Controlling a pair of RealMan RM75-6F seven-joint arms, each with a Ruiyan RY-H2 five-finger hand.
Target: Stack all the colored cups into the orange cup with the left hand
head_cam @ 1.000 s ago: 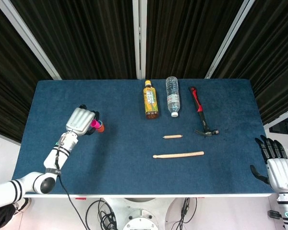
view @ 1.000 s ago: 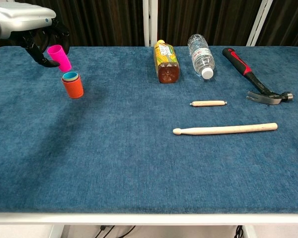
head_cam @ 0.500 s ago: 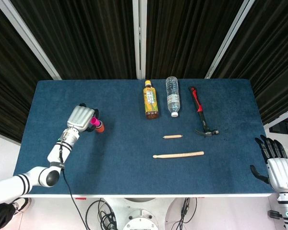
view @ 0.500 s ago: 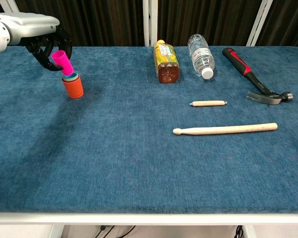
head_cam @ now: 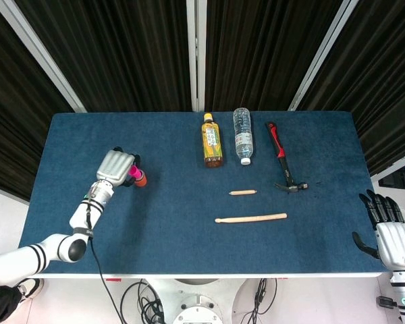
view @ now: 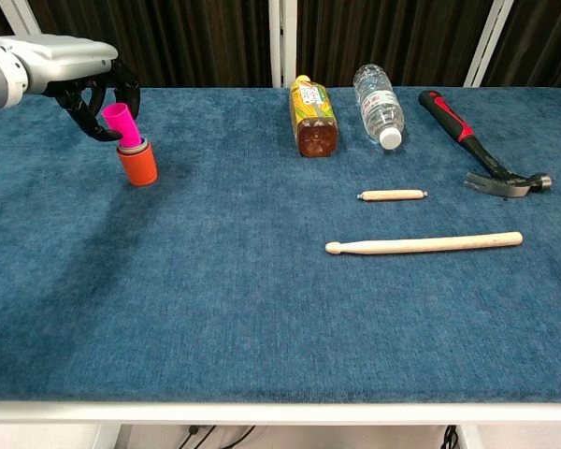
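Two views show the left hand (view: 84, 79) gripping the pink cup (view: 120, 124) at the far left of the blue surface (view: 262, 281). Compared with one second ago, the pink cup has come down and to the right: then it hung clear of the stack, up and to the left; now its tilted base sits in the mouth of the orange cup (view: 137, 164), its rim leaning toward the hand. The orange cup stands upright where it stood, with a teal cup rim (view: 142, 144) just showing inside it. In the head view the left hand (head_cam: 115, 168) leaves most of the pink cup (head_cam: 131, 173) in view, and much of the orange cup (head_cam: 141, 180) shows to its right.

The right hand (head_cam: 391, 233) rests off the near right corner of the surface, holding nothing, fingers apart, unchanged.

Well apart to the right lie a tea bottle (view: 311, 117), a clear water bottle (view: 378, 105) and a red-handled hammer (view: 474, 145) along the far side, with a short wooden dowel (view: 392, 195) and a drumstick (view: 424, 244) nearer. None of these lies between the hand and the stack.
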